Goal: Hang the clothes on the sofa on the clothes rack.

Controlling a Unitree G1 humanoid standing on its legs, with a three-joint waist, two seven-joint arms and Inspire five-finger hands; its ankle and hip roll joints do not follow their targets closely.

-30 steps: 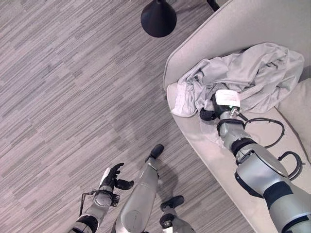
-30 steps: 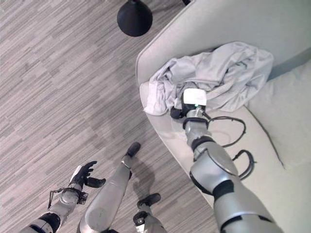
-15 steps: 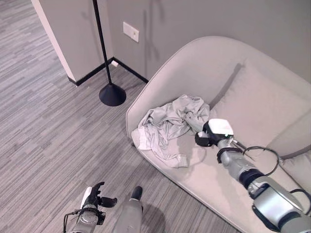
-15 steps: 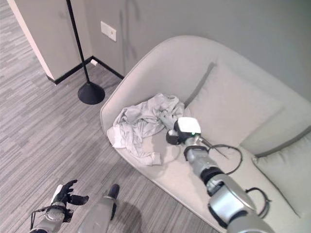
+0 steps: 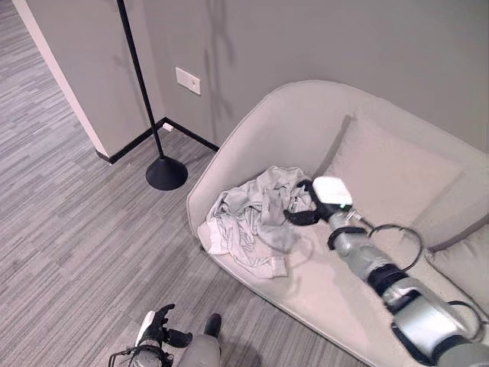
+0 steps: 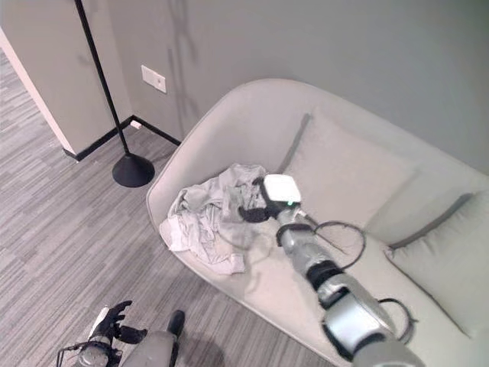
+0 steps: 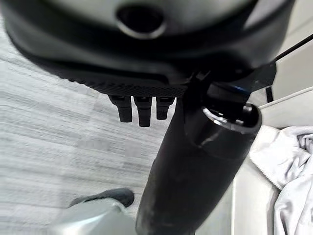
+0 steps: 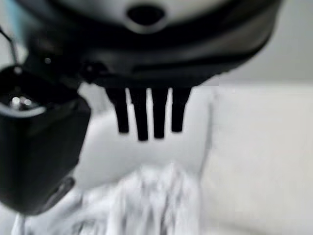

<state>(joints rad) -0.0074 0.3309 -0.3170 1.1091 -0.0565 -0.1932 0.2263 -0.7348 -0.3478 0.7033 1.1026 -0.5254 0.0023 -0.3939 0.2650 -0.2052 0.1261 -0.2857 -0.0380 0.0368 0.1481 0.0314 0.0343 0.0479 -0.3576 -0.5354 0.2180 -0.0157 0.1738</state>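
Your right hand (image 5: 309,210) has risen off the crumpled pale-grey garment (image 5: 252,218), fingers straight, holding nothing; curl them deep round a thick fold.

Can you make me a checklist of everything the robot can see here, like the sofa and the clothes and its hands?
Surface: grey sofa with cushions.
Job's things: crumpled grey clothes heaped on the seat; a black pole on a round base stands beside the sofa.
Clutter: nothing seen.
Hands: right hand at the clothes, fingers straight; left hand low over the floor, open, holding nothing.
Cables: nothing seen apart from the robot's own.
Surroundings: striped grey floor, grey wall with a white socket plate.
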